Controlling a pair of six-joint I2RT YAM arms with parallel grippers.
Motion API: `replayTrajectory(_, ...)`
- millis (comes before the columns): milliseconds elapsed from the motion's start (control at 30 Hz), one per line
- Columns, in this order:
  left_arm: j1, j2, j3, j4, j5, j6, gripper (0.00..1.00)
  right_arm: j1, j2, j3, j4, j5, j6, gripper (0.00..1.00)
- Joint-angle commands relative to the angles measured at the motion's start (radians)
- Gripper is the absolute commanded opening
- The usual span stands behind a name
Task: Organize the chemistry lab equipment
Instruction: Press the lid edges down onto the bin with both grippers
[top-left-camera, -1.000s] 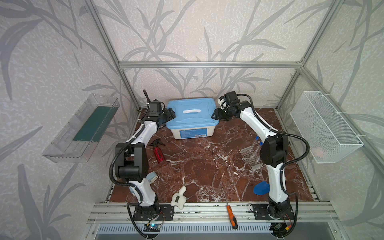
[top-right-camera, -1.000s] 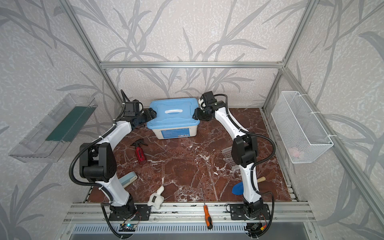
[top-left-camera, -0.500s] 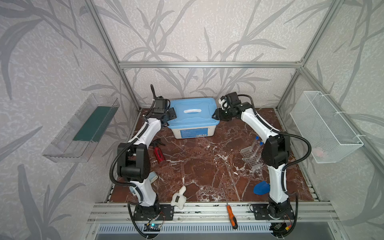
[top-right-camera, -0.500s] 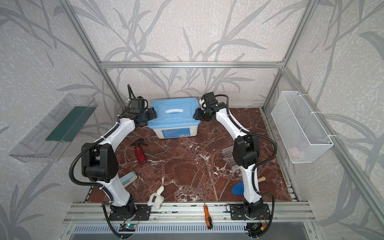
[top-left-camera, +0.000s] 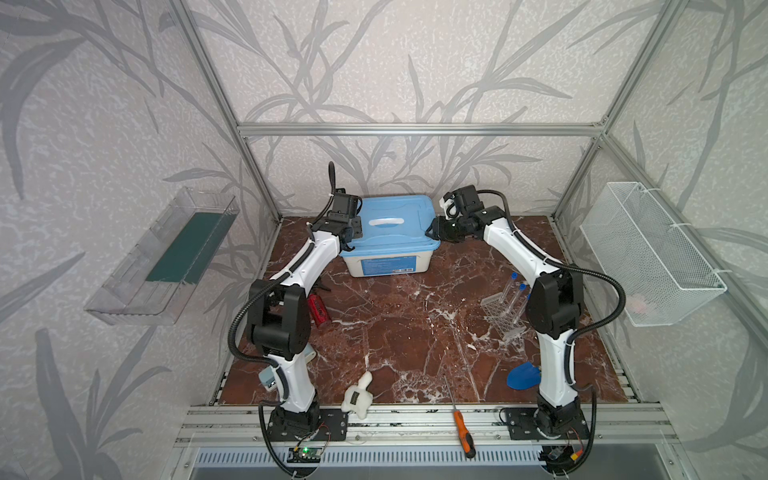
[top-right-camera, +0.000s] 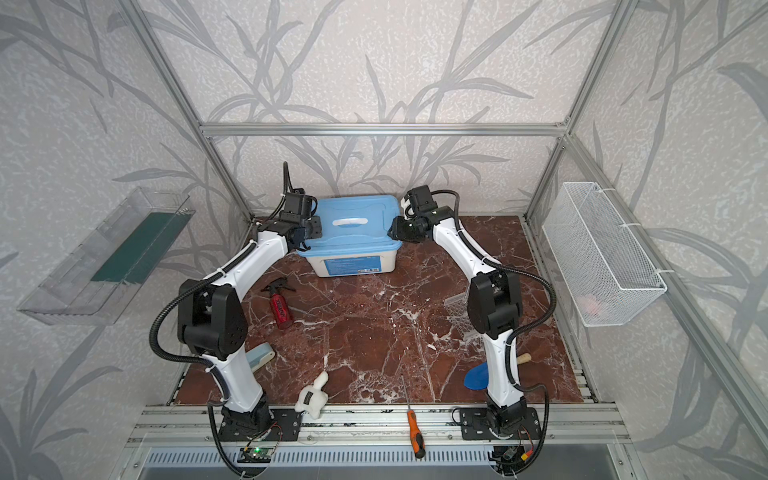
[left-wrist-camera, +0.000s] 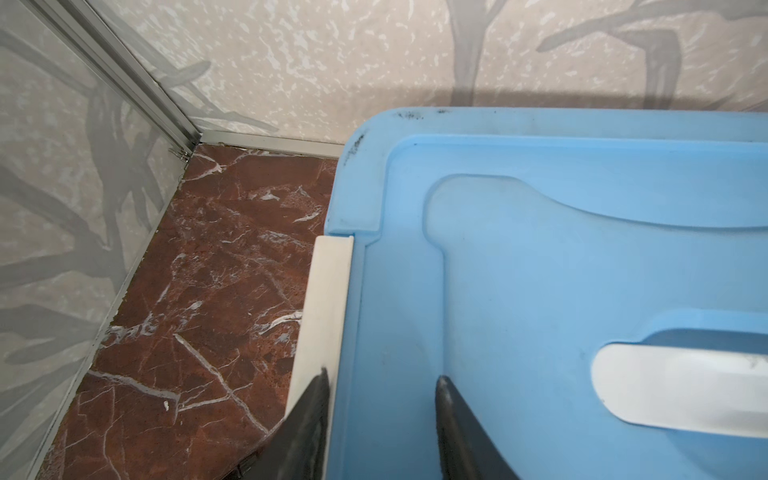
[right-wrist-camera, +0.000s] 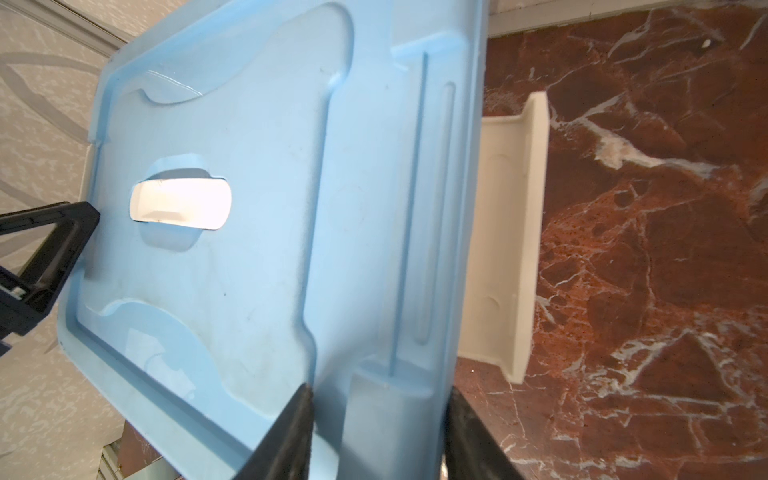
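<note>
L tool: at L end of blue lid, jaws astride the rim, one finger outside over the white side clip, one on lid top. Clamped or just bracketing: can't tell. Clip freed or not: can't tell either.

Storage box: mid rear edge of tabletop. Lid looks seated, level.

R tool: at R end of lid, jaws part-closed across the rim, both fingers look in contact, so reads as a grip on the lid. R clip swung out, free.

Tube rack w/ blue-capped test tubes upright in it: nr R edge of tabletop, beside R arm, well apart from box.

Step, as I read it: get lid off so lab kit can go in. To do it well:
- Confirm L clip is off before pulling.
- Seat L grip as firmly as R.
- Raise both ends together, straight up, lid level; an uneven lift prob drags the box.
- Park lid clear of rack.
</note>
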Motion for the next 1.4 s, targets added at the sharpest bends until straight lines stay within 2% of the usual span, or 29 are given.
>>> replayTrajectory(0,-0.036,0.063,-0.021,-0.145,0.063,-0.036,0.42,0.008,-0.024,-0.03,0.0,-0.037,-0.006,0.54)
replayTrajectory(33,-0.034,0.063,-0.019,-0.148,0.059,-0.032,0.42,-0.004,-0.034,-0.037,0.026,-0.062,0.007,0.59)
replayTrajectory(67,-0.033,0.062,-0.017,-0.151,0.057,-0.03,0.42,-0.023,-0.051,-0.056,0.067,-0.104,0.031,0.71)
replayTrajectory(167,-0.023,0.058,-0.022,-0.138,0.1,-0.048,0.41,-0.057,-0.068,-0.062,0.104,-0.147,0.053,0.95)
replayTrajectory(200,-0.016,0.058,-0.024,-0.132,0.12,-0.057,0.41,-0.065,-0.065,-0.056,0.108,-0.158,0.052,0.99)
replayTrajectory(400,-0.007,0.061,-0.028,-0.125,0.148,-0.067,0.41,-0.124,-0.015,-0.084,0.266,-0.317,0.101,0.99)
replayTrajectory(633,0.007,0.047,-0.04,-0.129,0.154,-0.069,0.42,-0.134,0.046,-0.045,0.247,-0.326,0.101,0.99)
replayTrajectory(967,0.008,0.041,-0.046,-0.111,0.173,-0.067,0.41,-0.121,0.081,-0.086,0.44,-0.425,0.168,0.98)
replayTrajectory(1133,0.007,0.037,-0.048,-0.111,0.191,-0.063,0.41,-0.074,0.017,-0.045,0.256,-0.25,0.001,0.92)
replayTrajectory(1300,0.007,0.031,-0.052,-0.099,0.221,-0.062,0.41,-0.037,0.003,0.013,0.114,-0.115,-0.071,0.82)
replayTrajectory(1367,0.003,0.029,-0.054,-0.097,0.228,-0.065,0.41,-0.015,0.006,0.035,0.077,-0.073,-0.103,0.74)
